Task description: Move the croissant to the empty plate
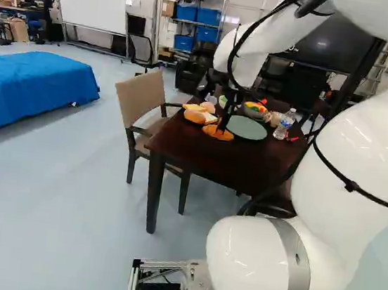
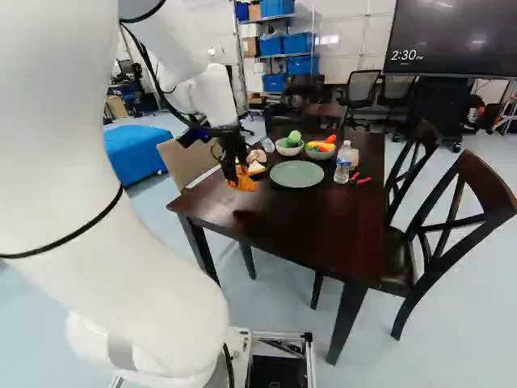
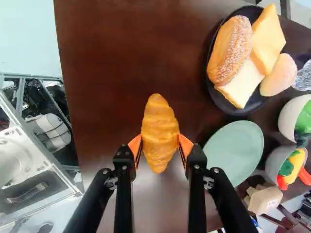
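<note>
At the table's near left part, my gripper (image 2: 240,171) hangs above the wood with the croissant (image 2: 243,182) low between its fingers. In the wrist view the gripper (image 3: 160,145) is shut on the croissant (image 3: 159,131), its orange pads pressing the middle from both sides. The empty plate (image 3: 235,151), round and pale green, lies to one side of the fingers; in the right base view the same plate (image 2: 296,174) is right of the gripper. A black plate (image 3: 217,97) of bread pieces stands farther off.
Beyond the green plate stand a bowl with green items (image 2: 288,147) and a bowl with colourful vegetables (image 2: 320,151). A water bottle (image 2: 343,162) is right of the plate. Chairs stand around the dark table (image 2: 283,228), one tan chair (image 1: 142,103) at its left.
</note>
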`<state>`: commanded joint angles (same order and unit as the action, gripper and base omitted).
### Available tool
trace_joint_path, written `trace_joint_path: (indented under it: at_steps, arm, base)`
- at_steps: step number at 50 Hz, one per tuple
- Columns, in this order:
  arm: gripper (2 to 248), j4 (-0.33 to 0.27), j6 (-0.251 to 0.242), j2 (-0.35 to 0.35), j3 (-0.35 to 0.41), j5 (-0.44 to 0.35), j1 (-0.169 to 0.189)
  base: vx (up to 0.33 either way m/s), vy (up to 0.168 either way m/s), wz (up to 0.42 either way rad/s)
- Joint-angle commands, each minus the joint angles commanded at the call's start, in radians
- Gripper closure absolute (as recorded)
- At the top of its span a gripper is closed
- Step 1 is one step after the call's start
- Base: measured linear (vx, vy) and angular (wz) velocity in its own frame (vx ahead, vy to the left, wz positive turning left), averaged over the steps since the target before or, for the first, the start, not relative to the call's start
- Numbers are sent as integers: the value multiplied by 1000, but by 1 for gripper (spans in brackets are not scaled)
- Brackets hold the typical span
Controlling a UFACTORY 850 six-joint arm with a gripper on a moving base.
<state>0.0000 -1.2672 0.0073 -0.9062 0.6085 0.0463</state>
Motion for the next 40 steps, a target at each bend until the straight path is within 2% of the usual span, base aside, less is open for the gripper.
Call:
trace_joint_path:
  at_steps: [40]
  arm:
    - [131,0,0,-65,-183,0,90]
  base:
    - [0,0,0]
